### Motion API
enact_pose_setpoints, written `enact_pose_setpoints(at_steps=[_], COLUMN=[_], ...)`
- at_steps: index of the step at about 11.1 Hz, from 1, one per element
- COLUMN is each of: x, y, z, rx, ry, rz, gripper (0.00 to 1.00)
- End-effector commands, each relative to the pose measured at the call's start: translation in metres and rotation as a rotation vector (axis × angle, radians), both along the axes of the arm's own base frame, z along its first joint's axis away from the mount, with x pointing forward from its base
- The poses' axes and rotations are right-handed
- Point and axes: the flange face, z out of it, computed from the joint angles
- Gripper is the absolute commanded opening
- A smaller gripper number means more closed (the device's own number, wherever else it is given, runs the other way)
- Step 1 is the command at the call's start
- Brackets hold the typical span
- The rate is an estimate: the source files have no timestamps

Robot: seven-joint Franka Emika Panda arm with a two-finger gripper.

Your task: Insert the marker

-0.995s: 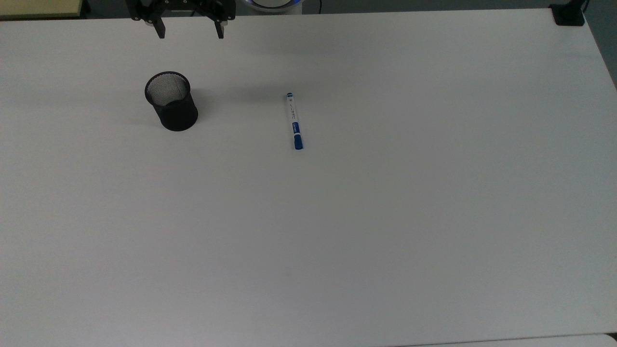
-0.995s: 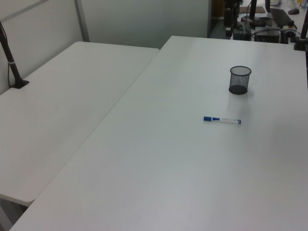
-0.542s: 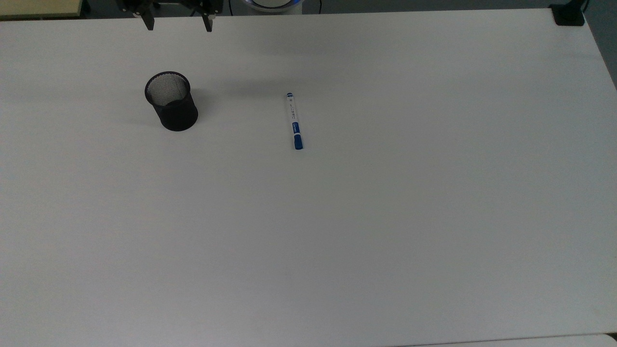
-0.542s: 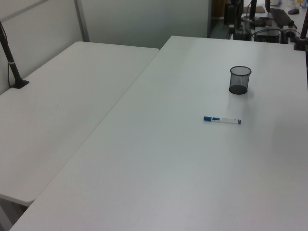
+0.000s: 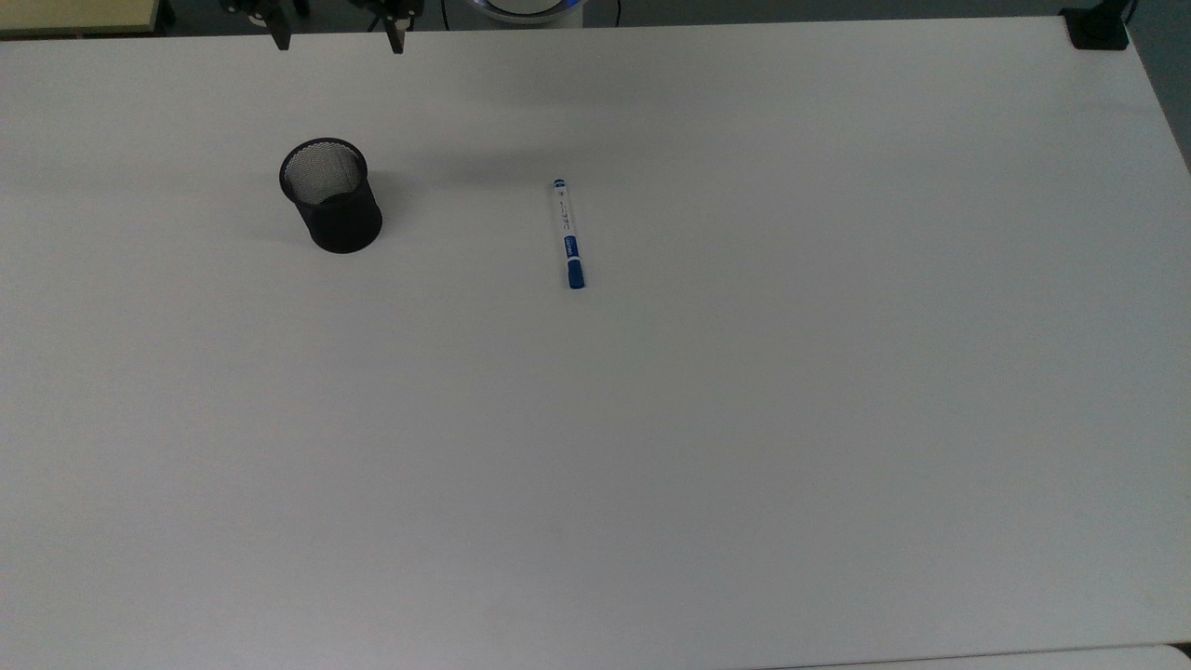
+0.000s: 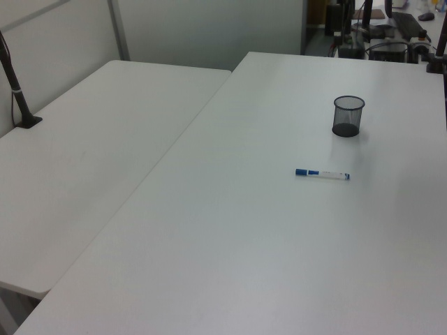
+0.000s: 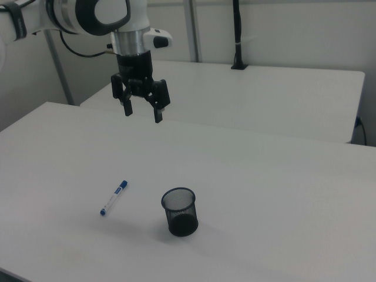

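Top view: 1 marker (image 5: 568, 234) lies flat on the white surface (image 5: 744, 419), upper centre of the frame, blue cap toward the bottom. 1 black mesh cup (image 5: 330, 195) stands upright well to its left, empty. The claw (image 5: 336, 35) sits at the top edge, empty, its 2 fingers spread apart.

Left view: marker (image 6: 322, 174) at right of centre, cup (image 6: 348, 116) above it, apart.

Right view: the claw (image 7: 143, 112) hangs open high above the surface, marker (image 7: 114, 197) at lower left, cup (image 7: 179, 212) just right of it. The marker looks light, stiff and smooth, likely to roll; mid-barrel seems the best hold.
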Motion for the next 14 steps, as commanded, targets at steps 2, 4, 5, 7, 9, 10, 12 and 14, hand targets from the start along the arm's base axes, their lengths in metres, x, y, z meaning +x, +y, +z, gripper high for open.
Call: enact_pose_setpoints(at_steps=[2,4,5,7,9,10,12,14], x=[0.023,0.045,0.052,0.061,0.061,0.062,0.067,0.068], y=[0.019,0.069,0.093,0.141,0.174,0.189,0.199,0.200], z=[-0.028,-0.066,-0.084,-0.126,-0.167,-0.186,-0.219,-0.251], rx=[0.041,0.035,0.045,0.036,0.019,0.009,-0.016,-0.033], ry=[-0.011,0.031,0.046,0.107,0.150,0.161,0.195,0.208], rz=[0.038,0.126,0.160,0.219,0.263,0.283,0.300,0.311], gripper=[1.00,1.00,1.00,0.96,0.89,0.85,0.73,0.63])
